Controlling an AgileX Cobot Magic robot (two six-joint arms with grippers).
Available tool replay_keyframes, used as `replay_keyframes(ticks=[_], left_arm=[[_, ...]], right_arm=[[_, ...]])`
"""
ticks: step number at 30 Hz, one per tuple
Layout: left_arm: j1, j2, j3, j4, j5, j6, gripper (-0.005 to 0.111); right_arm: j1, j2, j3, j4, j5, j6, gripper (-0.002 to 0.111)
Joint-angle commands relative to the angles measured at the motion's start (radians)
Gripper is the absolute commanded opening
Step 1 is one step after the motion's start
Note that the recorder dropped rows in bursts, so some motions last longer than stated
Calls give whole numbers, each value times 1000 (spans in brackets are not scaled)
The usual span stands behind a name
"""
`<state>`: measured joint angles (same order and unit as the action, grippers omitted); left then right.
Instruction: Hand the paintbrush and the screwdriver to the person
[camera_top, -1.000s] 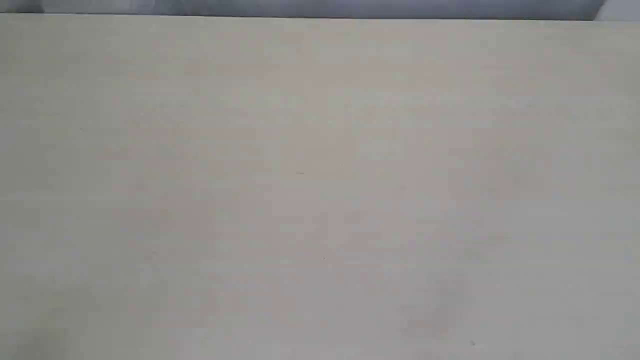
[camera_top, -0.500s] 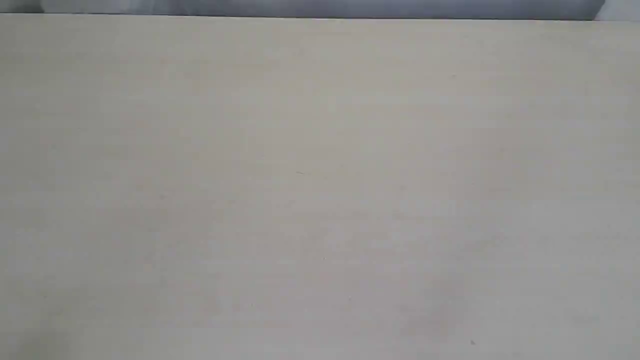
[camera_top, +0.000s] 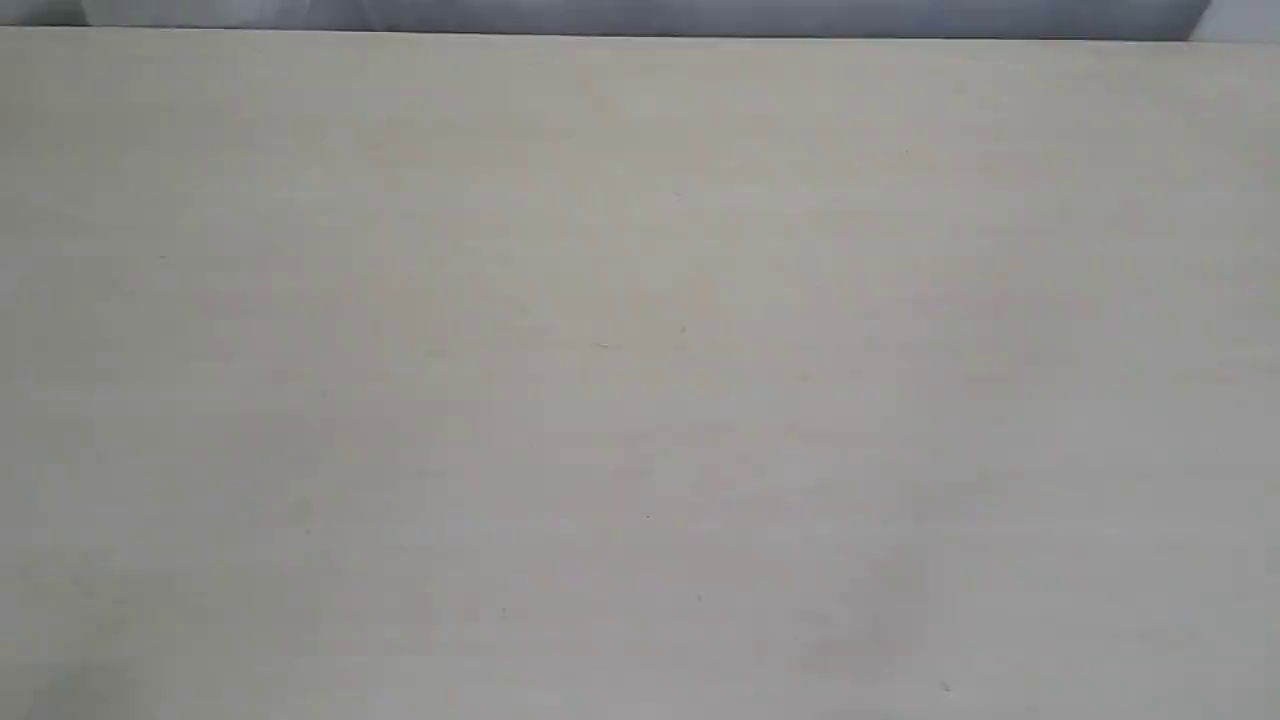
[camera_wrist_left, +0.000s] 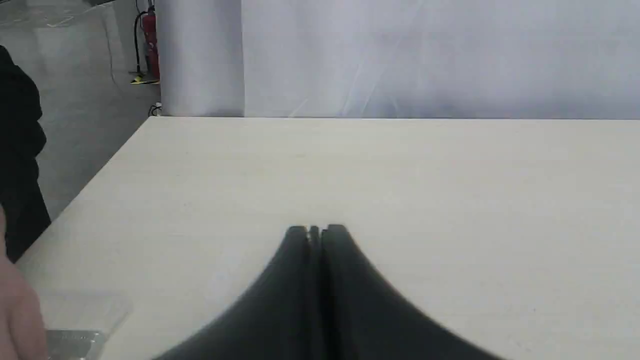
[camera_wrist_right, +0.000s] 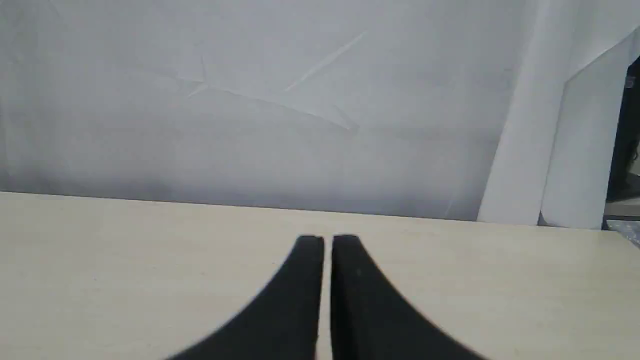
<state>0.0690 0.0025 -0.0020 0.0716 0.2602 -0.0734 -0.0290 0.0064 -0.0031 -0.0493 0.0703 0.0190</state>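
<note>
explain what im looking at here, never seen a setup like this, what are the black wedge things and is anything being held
These are three cameras on one two-armed robot at the same moment. The wide picture looks at a pale table from off the arms; it shows only bare tabletop with a grey backdrop along the far edge.

The other two pictures come from cameras on the robot's wrists. The black wedges are the arms' grasping tips. The left pincer has its two fingers pressed together with nothing between them. The right pincer is closed to a thin slit, also holding nothing.

At the edge of the left wrist picture, a blurred bit of skin shows, probably a person's hand, with something silvery beside it on the table; it is too cut off to name. A red fire extinguisher stands on the floor behind. No brush or screwdriver is clearly visible.
</note>
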Motion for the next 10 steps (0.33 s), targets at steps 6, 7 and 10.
replay_keyframes(ticks=[6,7,10], left_arm=[[-6,-2,2,-5,-9,-2,0],[-6,-2,2,-5,-9,-2,0],[-6,-2,2,0,-12,-2,0]], right_arm=[[-4,-6,3,4,7,1,4],[-4,-6,3,4,7,1,4],[-4,-6,3,4,7,1,4]])
